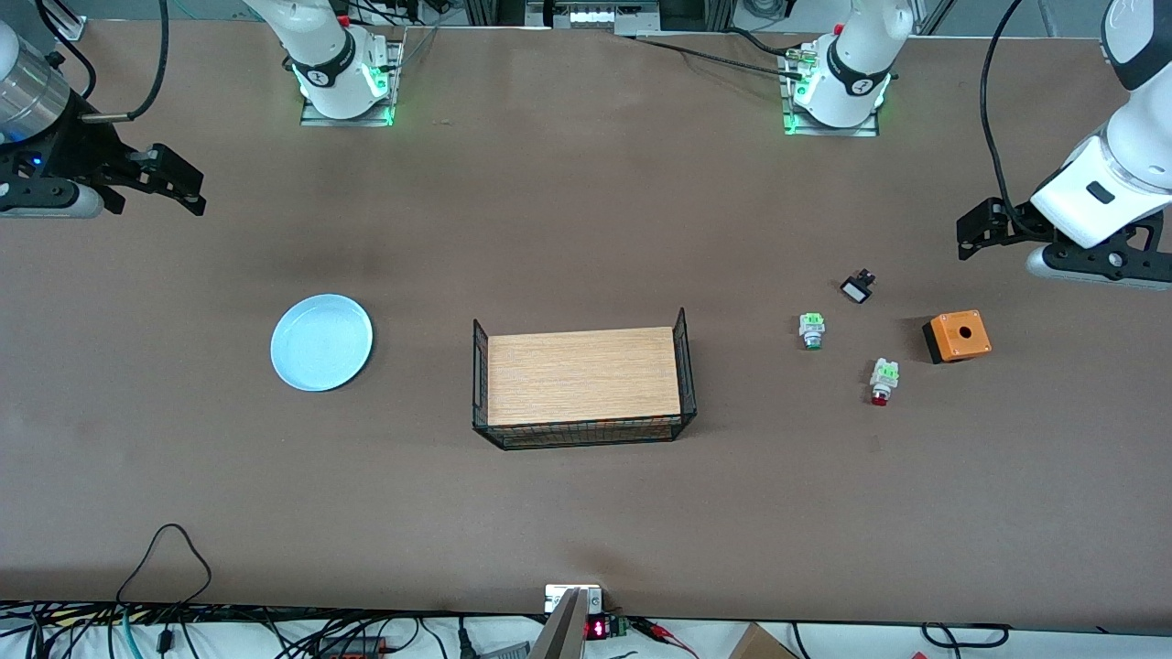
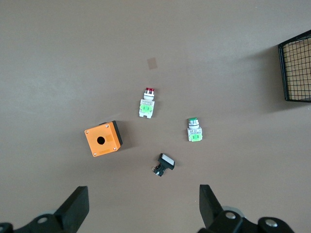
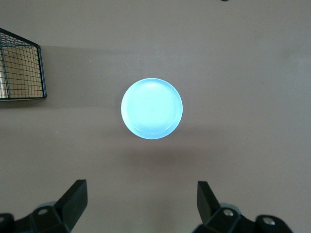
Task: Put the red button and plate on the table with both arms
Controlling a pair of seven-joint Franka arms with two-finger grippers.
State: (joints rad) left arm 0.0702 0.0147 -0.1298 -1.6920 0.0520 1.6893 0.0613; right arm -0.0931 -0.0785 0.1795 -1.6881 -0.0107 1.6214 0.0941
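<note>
Two grippers of mine hang spread and empty over the table: my right gripper is over its right-arm end, with the plate lying flat toward that end beside the wire rack, and my left gripper is over the left-arm end above the cluster of switches. The red button lies on its side nearer the front edge than the capless switch and the orange box. To start well, I judge I should bring each hand down and toward the front edge, straddle the plate's rim with one and the button's white-and-green body with the other, and check for the red cap before closing.
</note>
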